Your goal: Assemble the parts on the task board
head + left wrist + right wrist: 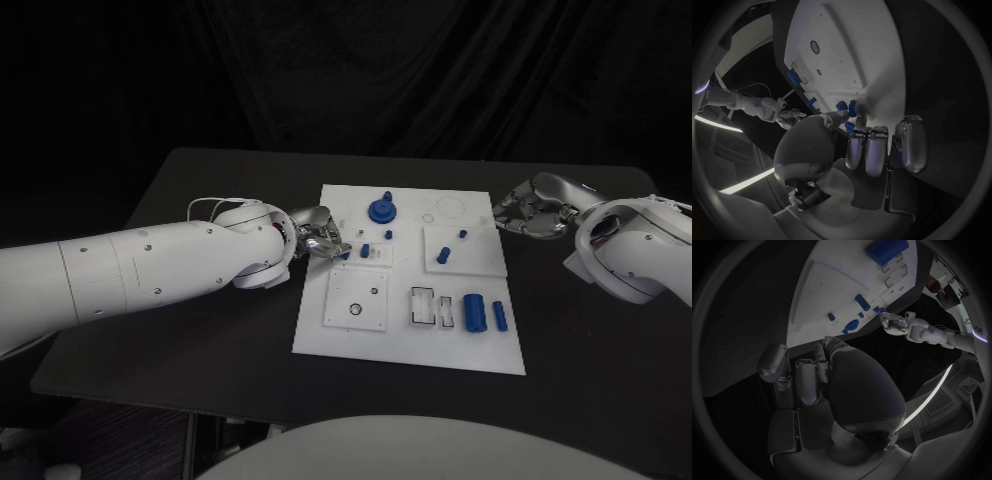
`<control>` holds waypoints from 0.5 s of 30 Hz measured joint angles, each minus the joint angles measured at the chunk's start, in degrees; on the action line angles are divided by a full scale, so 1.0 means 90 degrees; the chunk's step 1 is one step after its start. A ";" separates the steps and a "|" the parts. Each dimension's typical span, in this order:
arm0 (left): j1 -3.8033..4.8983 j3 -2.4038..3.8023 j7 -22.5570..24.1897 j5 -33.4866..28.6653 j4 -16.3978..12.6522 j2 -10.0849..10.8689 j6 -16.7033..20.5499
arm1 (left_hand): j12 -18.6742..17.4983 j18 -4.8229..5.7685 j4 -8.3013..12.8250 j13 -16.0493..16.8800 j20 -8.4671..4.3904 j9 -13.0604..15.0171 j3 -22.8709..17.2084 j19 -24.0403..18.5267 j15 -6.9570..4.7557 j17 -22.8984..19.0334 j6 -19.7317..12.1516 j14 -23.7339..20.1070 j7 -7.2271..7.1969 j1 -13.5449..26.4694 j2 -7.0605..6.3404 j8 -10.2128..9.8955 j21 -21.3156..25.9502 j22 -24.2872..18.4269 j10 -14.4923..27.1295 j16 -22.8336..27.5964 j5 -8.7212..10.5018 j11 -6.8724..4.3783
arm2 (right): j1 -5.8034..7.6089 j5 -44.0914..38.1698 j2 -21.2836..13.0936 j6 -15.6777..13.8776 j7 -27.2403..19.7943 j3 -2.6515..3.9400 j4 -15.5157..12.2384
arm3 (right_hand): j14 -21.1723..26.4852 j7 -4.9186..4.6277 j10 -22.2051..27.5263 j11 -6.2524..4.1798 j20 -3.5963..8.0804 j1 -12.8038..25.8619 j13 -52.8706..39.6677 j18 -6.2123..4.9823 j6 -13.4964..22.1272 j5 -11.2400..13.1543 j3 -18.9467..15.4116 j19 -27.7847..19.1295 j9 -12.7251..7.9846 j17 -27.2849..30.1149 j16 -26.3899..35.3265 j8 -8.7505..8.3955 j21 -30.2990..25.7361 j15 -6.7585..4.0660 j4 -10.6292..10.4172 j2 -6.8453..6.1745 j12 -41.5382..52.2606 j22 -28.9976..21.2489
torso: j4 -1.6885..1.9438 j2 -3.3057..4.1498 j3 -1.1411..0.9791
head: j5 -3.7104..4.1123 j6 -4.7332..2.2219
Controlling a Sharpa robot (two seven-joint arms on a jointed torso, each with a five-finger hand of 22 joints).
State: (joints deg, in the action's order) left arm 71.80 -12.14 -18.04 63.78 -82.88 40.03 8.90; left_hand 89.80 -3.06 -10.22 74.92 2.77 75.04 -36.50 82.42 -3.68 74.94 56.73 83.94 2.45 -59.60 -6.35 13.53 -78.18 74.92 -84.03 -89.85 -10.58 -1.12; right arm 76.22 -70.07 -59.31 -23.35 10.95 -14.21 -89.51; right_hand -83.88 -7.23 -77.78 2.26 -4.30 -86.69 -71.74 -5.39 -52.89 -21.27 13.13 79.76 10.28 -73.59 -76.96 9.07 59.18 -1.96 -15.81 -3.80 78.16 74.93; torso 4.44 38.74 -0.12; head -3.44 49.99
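Observation:
The white task board (408, 340) lies in the middle of the black table. On it stand a blue gear-like part with a peg (382, 210), several small blue pegs (444, 253) and two blue cylinders (473, 312) near the right side. My left hand (320, 238) is at the board's left edge with its fingers (867, 147) curled in. A small blue part (848, 126) shows right by the thumb tip; I cannot tell whether it is pinched. My right hand (531, 212) hovers by the board's far right corner, with its fingers (807, 377) curled in on nothing.
A raised square plate with a hole (356, 297) and an open rectangular slot (423, 307) sit on the near half of the board. Bare black table (202, 340) surrounds the board on all sides.

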 measured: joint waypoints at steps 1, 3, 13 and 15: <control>-0.0016 0.0000 0.0000 0.0000 0.0003 -0.0005 0.0027 | 0.0000 0.0000 -0.0020 0.0000 0.0000 0.0001 0.0020 0.0000 0.0000 0.0000 0.0000 0.0000 0.0000 0.0020 0.0020 0.0000 0.0000 0.0000 0.0000 0.0000 -0.0025 0.0000 | -0.0002 0.0001 0.0001 0.0000 0.0000 0.0000 0.0002 | 0.0000 0.0000 0.0000 0.0000 0.0000 0.0000 0.0000 0.0000 0.0000 0.0000 0.0000 0.0000 0.0000 0.0000 0.0000 -0.0004 0.0000 0.0000 0.0000 0.0000 0.0000 0.0000 | -0.0001 0.0002 0.0000 | -0.0004 0.0000; -0.0032 0.0001 0.0001 0.0009 0.0004 -0.0007 0.0066 | 0.0000 0.0000 -0.0035 0.0000 0.0000 0.0000 0.0127 0.0000 0.0000 0.0000 0.0000 0.0000 -0.0001 -0.0007 0.0064 0.0000 0.0000 0.0000 0.0000 0.0000 -0.0095 0.0000 | -0.0003 0.0003 0.0001 0.0000 0.0000 0.0000 0.0003 | 0.0000 0.0000 0.0000 0.0000 0.0000 0.0000 0.0000 0.0000 0.0000 0.0000 0.0000 0.0000 0.0000 0.0000 0.0000 -0.0004 0.0000 0.0000 0.0000 0.0000 0.0000 0.0000 | -0.0002 0.0006 0.0002 | -0.0007 0.0000; -0.0088 0.0000 0.0021 0.0245 -0.0021 0.0004 0.0352 | 0.0000 0.0000 -0.0129 0.0000 0.0000 0.0000 0.0323 0.0000 0.0000 -0.0001 0.0000 0.0000 -0.0001 0.0024 0.0141 0.0000 -0.0001 -0.0001 0.0000 0.0000 -0.0201 0.0000 | -0.0013 0.0009 0.0003 0.0000 -0.0002 -0.0001 0.0007 | 0.0000 0.0000 0.0023 0.0023 0.0000 0.0000 0.0027 0.0000 0.0000 0.0000 0.0000 0.0000 0.0000 0.0000 0.0000 -0.0004 0.0000 0.0000 0.0000 0.0000 0.0005 -0.0001 | 0.0007 0.0010 0.0006 | 0.0004 0.0000; -0.0092 0.0000 0.0023 0.0280 -0.0035 0.0020 0.0408 | 0.0000 0.0000 -0.0129 0.0000 0.0000 0.0000 0.0322 0.0000 0.0000 -0.0001 0.0000 0.0000 -0.0001 0.0023 0.0141 0.0000 -0.0001 -0.0001 0.0000 0.0000 -0.0201 0.0000 | -0.0014 0.0010 0.0003 0.0000 -0.0002 -0.0001 0.0008 | 0.0000 0.0000 0.0023 0.0023 0.0000 0.0000 0.0029 0.0000 0.0000 0.0000 0.0000 0.0000 0.0001 0.0000 0.0000 -0.0004 0.0000 0.0000 0.0000 0.0000 0.0005 -0.0001 | 0.0007 0.0009 0.0007 | 0.0001 0.0000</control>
State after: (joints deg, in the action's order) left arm 70.97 -12.14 -17.84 66.30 -83.19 40.21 12.58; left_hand 89.80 -3.06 -11.38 74.91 2.77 75.05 -33.60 82.43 -3.68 74.93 56.73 83.94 2.45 -59.39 -5.07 13.53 -78.19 74.91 -84.03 -89.85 -12.39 -1.11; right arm 76.09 -69.98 -59.28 -23.35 10.94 -14.22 -89.44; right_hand -83.88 -7.23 -77.57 2.47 -4.31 -86.69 -71.48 -5.39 -52.89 -21.27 13.13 79.76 10.28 -73.59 -76.96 9.04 59.18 -1.96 -15.80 -3.80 78.21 74.92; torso 4.51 38.82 -0.05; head -3.44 49.99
